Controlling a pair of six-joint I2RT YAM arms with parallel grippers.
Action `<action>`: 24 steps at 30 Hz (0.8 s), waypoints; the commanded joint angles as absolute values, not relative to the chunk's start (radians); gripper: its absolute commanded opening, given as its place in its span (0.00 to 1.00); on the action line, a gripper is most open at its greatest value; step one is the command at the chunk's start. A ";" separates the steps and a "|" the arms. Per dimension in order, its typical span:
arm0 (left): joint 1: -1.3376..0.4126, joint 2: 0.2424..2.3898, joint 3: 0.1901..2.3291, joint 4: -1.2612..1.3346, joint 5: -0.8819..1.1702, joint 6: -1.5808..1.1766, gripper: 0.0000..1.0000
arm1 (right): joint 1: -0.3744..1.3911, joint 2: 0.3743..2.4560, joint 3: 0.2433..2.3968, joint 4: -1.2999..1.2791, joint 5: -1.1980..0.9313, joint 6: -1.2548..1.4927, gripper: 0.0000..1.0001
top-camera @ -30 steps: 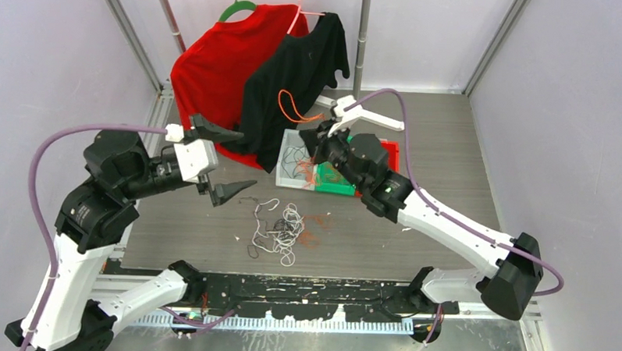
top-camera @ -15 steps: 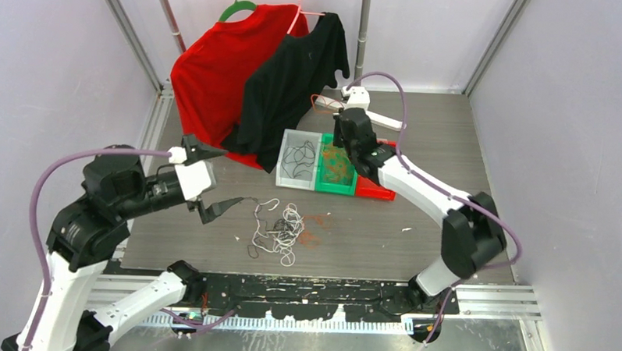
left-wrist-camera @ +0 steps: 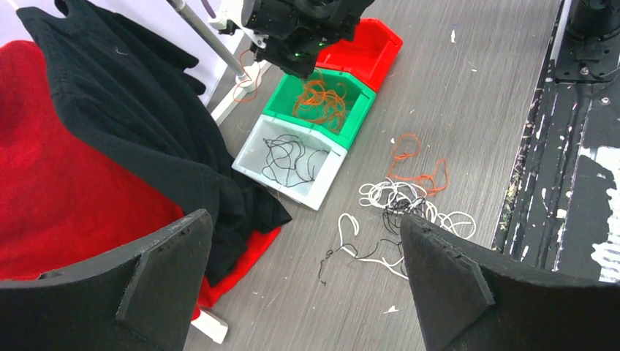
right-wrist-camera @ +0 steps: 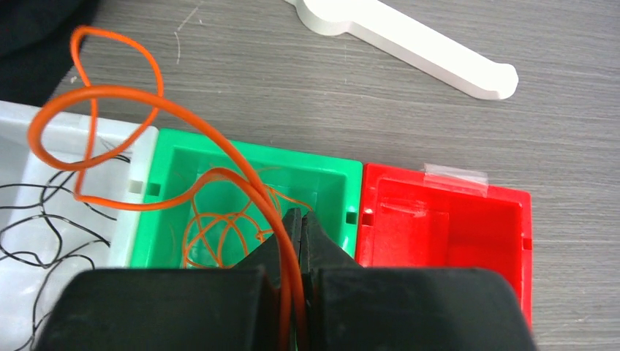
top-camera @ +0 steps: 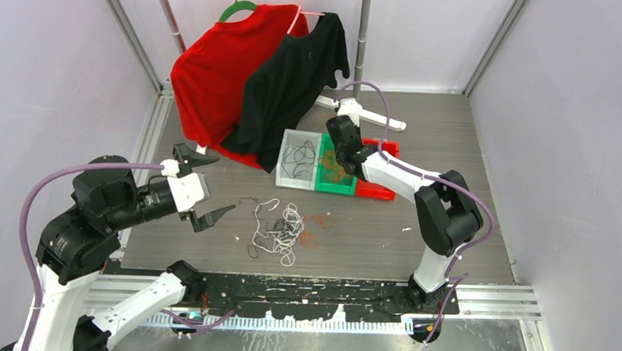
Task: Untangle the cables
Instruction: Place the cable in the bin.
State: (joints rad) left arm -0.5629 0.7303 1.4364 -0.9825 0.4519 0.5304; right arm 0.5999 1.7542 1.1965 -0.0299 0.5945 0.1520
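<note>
Cables (top-camera: 281, 231): partly sorted; black strands lay in the white bin (left-wrist-camera: 319, 196), orange ones in the green bin (right-wrist-camera: 248, 151), and a mixed tangle sat on the table (top-camera: 465, 150) at lower centre of the top view.
Table edges: walls closed the left and right of the frame. The bare stretch at centre right and lower right gave the freest room to move.
Shirts: the red shirt (top-camera: 206, 70) and black shirt (top-camera: 296, 66) hung at upper centre. The black hem draped just beside the white bin, a likely snag for any lift there.
Right gripper (right-wrist-camera: 300, 219): had dropped from a raised spot near the black shirt to low over the green bin. It was pinched tight on the orange cable (right-wrist-camera: 110, 93).
Left gripper (top-camera: 225, 183): had spread to its widest and drawn back toward the lower left. It held nothing and stood well apart from the tangle.
Red bin (right-wrist-camera: 446, 191): showed no cable inside.
Stand foot (right-wrist-camera: 409, 42): lay behind the bins, narrowing the room at the upper edge.
Loose pile (left-wrist-camera: 402, 201): unmoved, with white, black and orange strands crossed over one another.
Meaning: one orange strand was apparently about to be released, and the left side looked ready for the next pick.
</note>
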 commanded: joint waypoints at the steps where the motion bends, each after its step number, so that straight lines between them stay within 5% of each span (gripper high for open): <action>1: -0.567 0.714 1.454 -0.988 0.440 0.556 0.99 | 0.598 1.720 1.183 -0.008 0.632 0.173 0.01; 14: -0.566 0.705 1.461 -0.990 0.451 0.556 0.99 | 0.598 1.699 1.162 -0.135 0.520 0.246 0.16; 24: -0.566 0.701 1.454 -0.980 0.465 0.549 1.00 | 0.594 1.724 1.233 -0.273 0.491 0.260 0.37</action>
State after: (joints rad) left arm -0.5629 0.7063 1.4364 -1.0039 0.4488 0.5510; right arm 0.5999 1.7405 1.1454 -0.2119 0.4911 0.2401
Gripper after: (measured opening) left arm 0.994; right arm 0.337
